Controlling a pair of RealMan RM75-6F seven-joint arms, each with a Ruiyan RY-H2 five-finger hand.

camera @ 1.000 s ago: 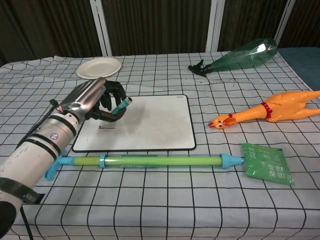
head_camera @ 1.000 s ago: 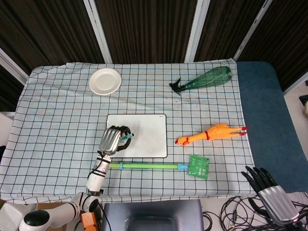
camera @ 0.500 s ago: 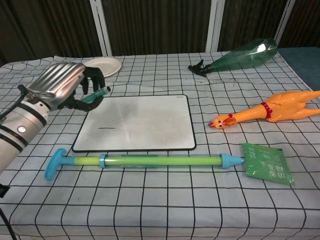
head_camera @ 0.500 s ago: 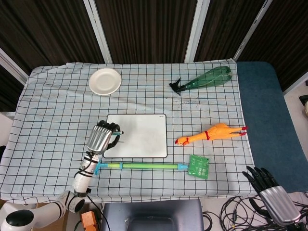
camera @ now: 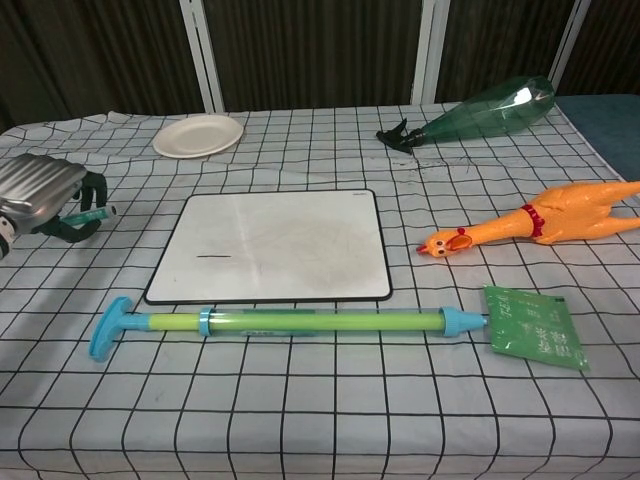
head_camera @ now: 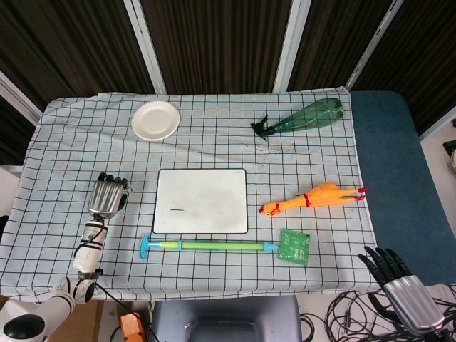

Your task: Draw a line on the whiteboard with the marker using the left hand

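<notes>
One short dark line (head_camera: 177, 210) on whiteboard (head_camera: 202, 200) at worktop centre, toward its 8 o'clock corner. Left hand (head_camera: 107, 195) at 9 o'clock of board, off its edge, fingers curled around teal marker (camera: 89, 213). Right hand (head_camera: 399, 285) at 4 o'clock, off worktop, fingers spread, holding nothing. Green packet (head_camera: 294, 246): print unreadable. Pump tube (head_camera: 214, 245) below board.

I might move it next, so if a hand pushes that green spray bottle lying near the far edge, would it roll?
Probably: the green spray bottle lies on its side with a rounded body. It looks like thin, clear plastic, so likely light, and its black trigger may stop the roll.
</notes>
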